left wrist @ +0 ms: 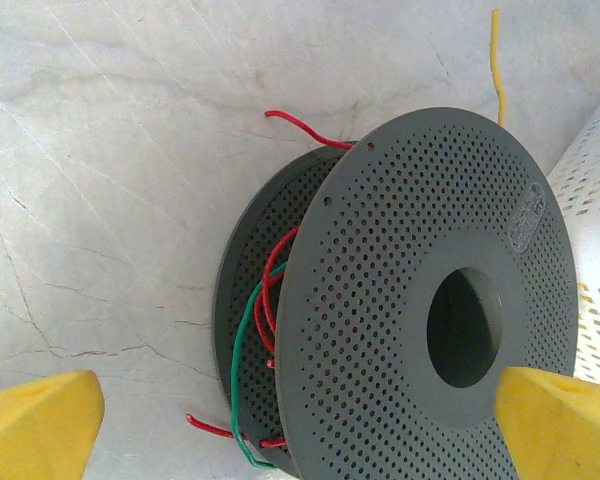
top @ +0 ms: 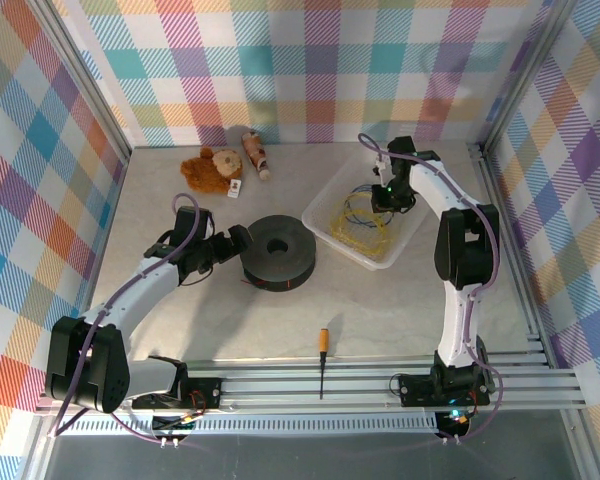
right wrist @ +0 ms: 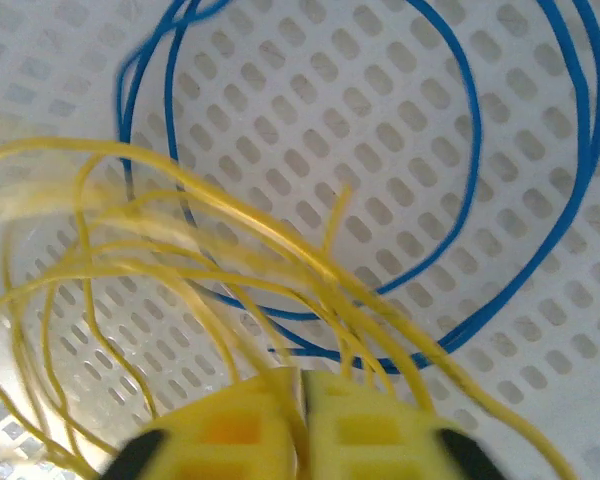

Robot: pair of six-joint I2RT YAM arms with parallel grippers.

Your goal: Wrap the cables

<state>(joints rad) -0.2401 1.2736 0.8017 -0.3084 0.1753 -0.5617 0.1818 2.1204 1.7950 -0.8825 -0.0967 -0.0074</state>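
Observation:
The yellow cables (top: pixel 358 232) lie in loose loops inside a white perforated tray (top: pixel 405 228), together with thin blue wire (right wrist: pixel 480 250). My right gripper (right wrist: pixel 302 400) is down in the tray (right wrist: pixel 330 80), its jaws pressed together with strands of the yellow cables (right wrist: pixel 180 230) pinched in the seam between them. From above, the right gripper (top: pixel 385 205) sits over the tray's middle. A grey perforated spool (top: pixel 278 250) lies flat at mid-table. My left gripper (top: pixel 235 243) stands wide open at its left rim. Red wire (left wrist: pixel 270 290) and green wire (left wrist: pixel 242 370) are wound on the spool (left wrist: pixel 420 300).
A brown teddy bear (top: pixel 210 170) and a small toy (top: pixel 255 155) lie at the back. A screwdriver (top: pixel 322 362) rests near the front rail. One yellow cable end (left wrist: pixel 497 60) lies on the table beyond the spool, beside the tray (left wrist: pixel 590 190).

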